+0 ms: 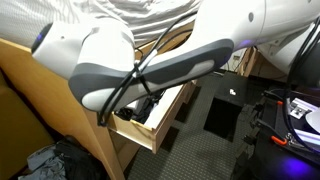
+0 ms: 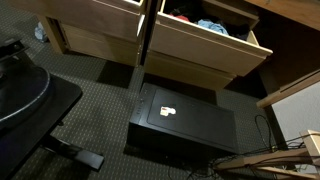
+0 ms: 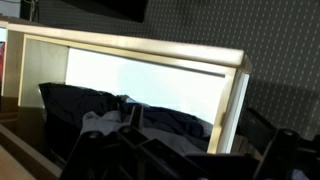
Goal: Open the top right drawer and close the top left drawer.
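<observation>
The top left drawer [image 3: 150, 58] fills the wrist view: a wide light pine drawer pulled out, with dark grey and black clothes [image 3: 110, 112] inside. In an exterior view its side is nearest the camera, and in the other exterior view it is the drawer [image 2: 95, 30] at the left. The top right drawer [image 1: 150, 125] [image 2: 215, 45] also stands pulled out, with light pine sides and clothes inside. My gripper [image 3: 180, 152] shows as dark fingers spread along the bottom edge, above the top left drawer's clothes, holding nothing. My arm [image 1: 150, 65] crosses in front of the drawers.
A black box [image 2: 180, 122] [image 1: 225, 112] sits on the dark carpet in front of the drawers. Black equipment [image 2: 25, 95] [image 1: 290, 115] stands to one side. Lower drawers [image 2: 190, 72] sit under the open ones.
</observation>
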